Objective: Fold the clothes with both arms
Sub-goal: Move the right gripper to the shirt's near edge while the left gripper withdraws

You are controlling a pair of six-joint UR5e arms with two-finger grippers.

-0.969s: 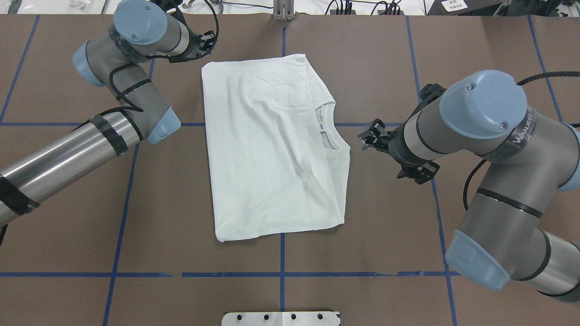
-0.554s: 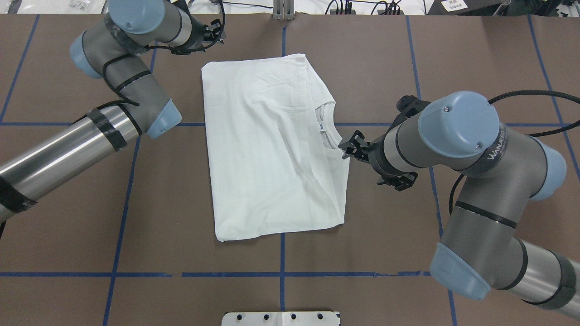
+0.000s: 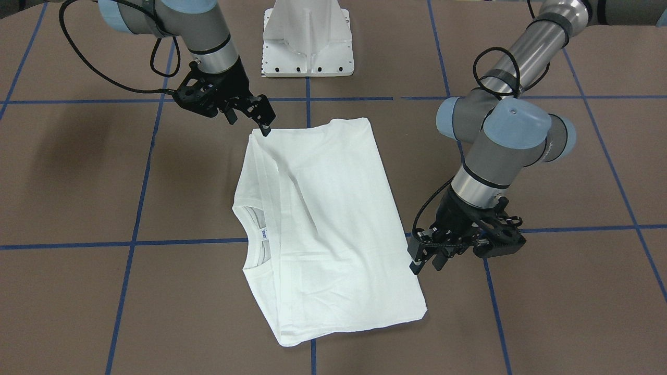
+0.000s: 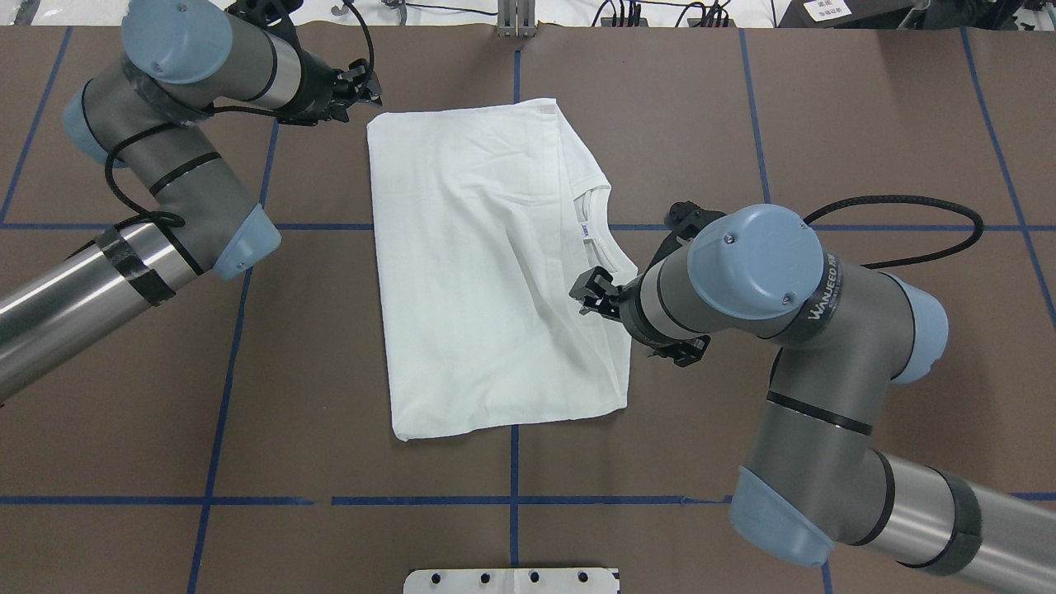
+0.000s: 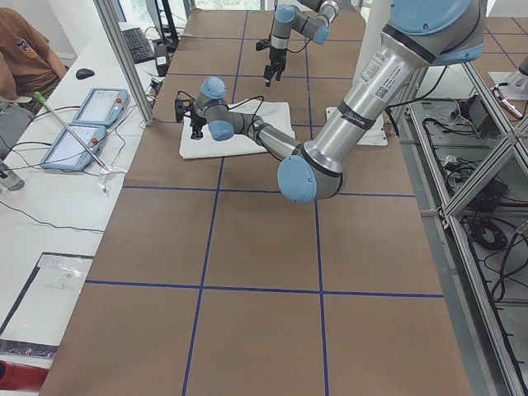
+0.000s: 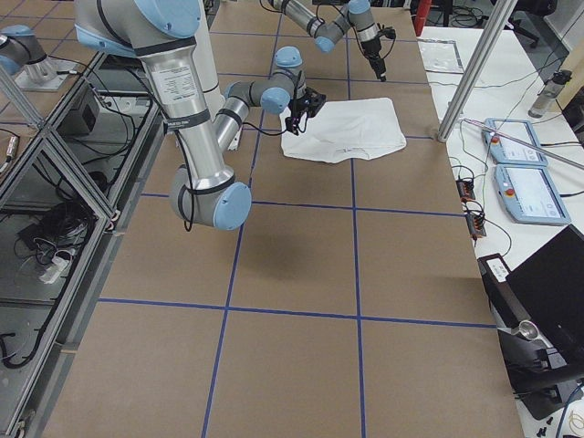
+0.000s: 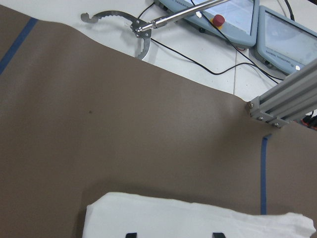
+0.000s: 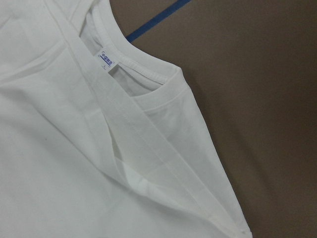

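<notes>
The white shirt (image 4: 478, 272) lies flat on the brown table, folded into a long rectangle, its collar and small blue-white label (image 4: 584, 231) on its right side. My right gripper (image 4: 587, 294) hangs open over the shirt's right edge, just below the collar. The right wrist view shows the shirt (image 8: 99, 148), its label (image 8: 107, 60) and a folded shoulder, but no fingers. My left gripper (image 4: 367, 82) stands open beside the far left corner, off the cloth. Its two fingertips (image 7: 131, 234) show apart over the shirt's edge (image 7: 198, 220). Both grippers, right (image 3: 263, 117) and left (image 3: 424, 258), hold nothing.
The white pedestal base (image 3: 307, 41) stands at the robot's side of the table. Blue tape lines (image 4: 513, 462) cross the brown surface. Beyond the far edge lie two pendants (image 7: 233, 20), a metal grabber tool (image 7: 133, 34) and an aluminium post (image 7: 282, 99). A seated person (image 5: 25, 58) is nearby.
My right gripper has moved left, from beside the shirt to over its right edge by the collar. The left arm's elbow has swung left; its gripper stays near the far left corner.
</notes>
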